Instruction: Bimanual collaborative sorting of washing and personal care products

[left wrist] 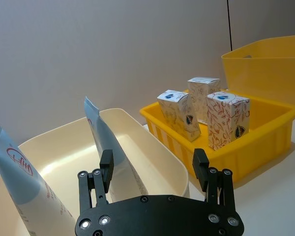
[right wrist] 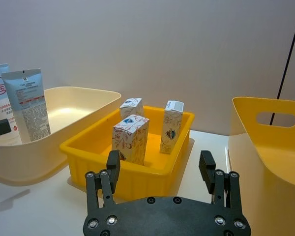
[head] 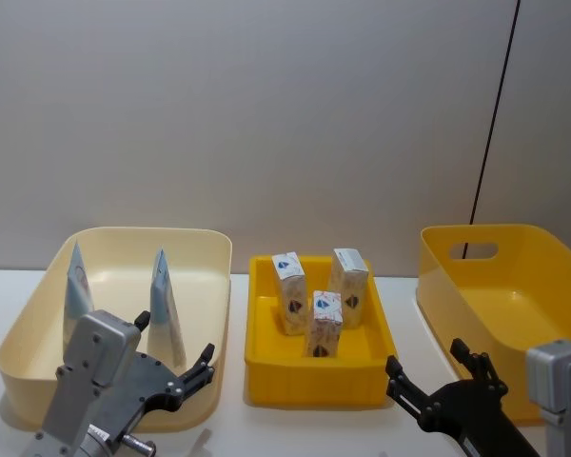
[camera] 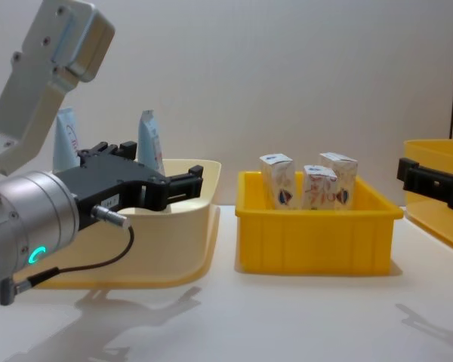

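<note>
As both arms hang low on the near side, left gripper (left wrist: 153, 161): claw spread wide with nothing in it, sitting at the near rim of the cream bin, just short of the nearer tube.
Right gripper (right wrist: 159, 162): also splayed open and empty, parked near the gap between the middle tray and the big bin on the right.
Rounded cream plastic bin (head: 143, 231): far left. Lots of bare floor inside, and its right rim runs close to the tray with only a thin strip of table between.
Two tall pale-blue squeeze tubes with flat crimped tops: both standing in the cream bin. One (head: 76, 286) is by the left wall, the other (head: 165, 305) is nearer the middle, and they're well apart from each other.
Shallow yellow plastic tray (head: 314, 383): dead centre, with low straight walls.
Three small white cartons with a blue emblem and orange print: all upright in the tray. Two are at the back (head: 290, 279) (head: 349, 274) and one is in front (head: 325, 322), bunched near each other.
Deep yellow plastic bin with a handle cut-out (head: 476, 230): far right. I can't see anything in it, and there's a wider gap to the tray on this side.
White table (head: 230, 433): bare along the near edge between the arms.
</note>
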Tool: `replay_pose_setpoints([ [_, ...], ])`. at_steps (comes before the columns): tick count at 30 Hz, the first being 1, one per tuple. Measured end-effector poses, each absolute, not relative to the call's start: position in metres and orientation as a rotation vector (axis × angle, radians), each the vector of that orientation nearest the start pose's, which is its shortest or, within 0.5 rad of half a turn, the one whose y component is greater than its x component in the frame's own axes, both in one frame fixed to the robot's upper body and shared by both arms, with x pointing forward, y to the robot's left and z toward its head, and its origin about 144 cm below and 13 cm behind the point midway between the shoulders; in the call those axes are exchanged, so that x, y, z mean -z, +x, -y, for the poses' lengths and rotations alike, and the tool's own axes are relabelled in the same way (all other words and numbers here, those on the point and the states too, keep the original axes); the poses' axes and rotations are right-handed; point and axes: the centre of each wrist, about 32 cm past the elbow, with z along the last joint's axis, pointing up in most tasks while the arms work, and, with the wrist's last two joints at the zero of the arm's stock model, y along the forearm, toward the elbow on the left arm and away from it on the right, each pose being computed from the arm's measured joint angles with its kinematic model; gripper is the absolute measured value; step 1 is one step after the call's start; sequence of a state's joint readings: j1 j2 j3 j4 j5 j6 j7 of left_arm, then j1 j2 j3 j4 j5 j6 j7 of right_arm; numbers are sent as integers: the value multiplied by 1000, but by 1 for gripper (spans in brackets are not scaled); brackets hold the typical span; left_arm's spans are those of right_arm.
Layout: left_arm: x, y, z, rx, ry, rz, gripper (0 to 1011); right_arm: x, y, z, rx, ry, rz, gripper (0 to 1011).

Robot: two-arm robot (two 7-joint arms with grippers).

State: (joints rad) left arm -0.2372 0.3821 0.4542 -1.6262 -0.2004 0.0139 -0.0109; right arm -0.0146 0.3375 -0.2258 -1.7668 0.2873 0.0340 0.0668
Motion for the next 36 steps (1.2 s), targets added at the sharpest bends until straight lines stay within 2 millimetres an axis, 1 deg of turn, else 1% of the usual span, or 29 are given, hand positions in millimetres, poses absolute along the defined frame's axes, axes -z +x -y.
replay_pose_setpoints([
  [36,-1204,492,-198,-1124,61,268,1003,-1189,443,237,1230,26,75,1001],
])
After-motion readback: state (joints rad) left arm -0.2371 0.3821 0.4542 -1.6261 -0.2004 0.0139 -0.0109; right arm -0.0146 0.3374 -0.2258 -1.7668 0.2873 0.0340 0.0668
